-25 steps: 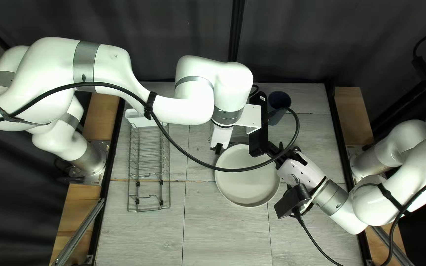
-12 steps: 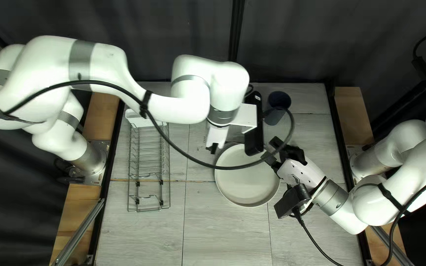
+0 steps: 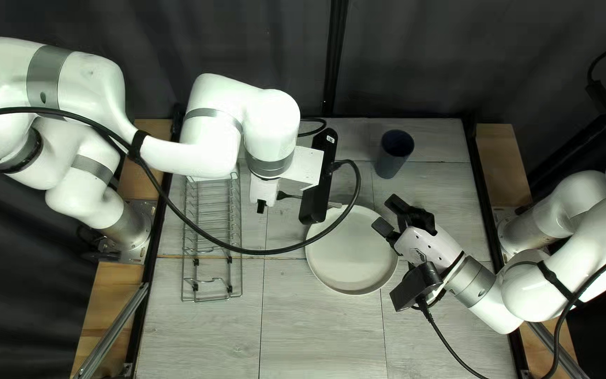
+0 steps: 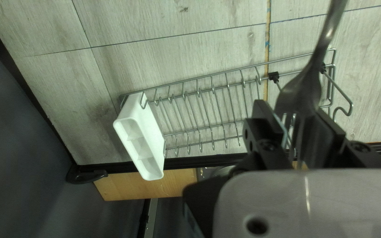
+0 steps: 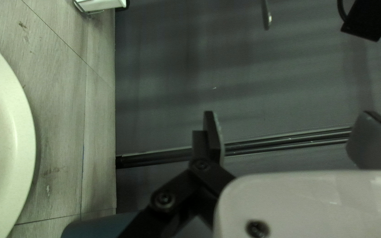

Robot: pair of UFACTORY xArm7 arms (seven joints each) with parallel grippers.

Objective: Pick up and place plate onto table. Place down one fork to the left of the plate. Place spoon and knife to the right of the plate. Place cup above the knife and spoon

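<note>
Top left view first: the left arm is reaching in over the far half of the table [image 3: 317,337], and its left gripper [image 3: 268,200] is up in the air, pretty much between the wire rack and the plate. The left wrist view shows what it's got: a dark shiny metal fork [image 4: 307,81] pinched by the head end between its two black fingers, handle sticking out ahead. From above, part of that handle is hidden behind the black camera housing [image 3: 319,175] on the left arm.

The round cream plate [image 3: 352,260] is lying flat on the table, a bit toward the right edge from the middle. The dark blue cup [image 3: 394,158] stands upright near the far edge, in the right half, well beyond the plate.

Right gripper [image 3: 389,215] is just beside the plate's right-hand rim, on the cup's side. Its wrist view has the fingers spread wide with nothing in them, and the plate off to one side.

Over by the left edge there's the long silver wire dish rack [image 3: 212,235], with a white plastic holder [image 4: 148,161] split into compartments at its far-edge end. The left arm partly covers that end from above, but the left wrist view shows it fine.
</note>
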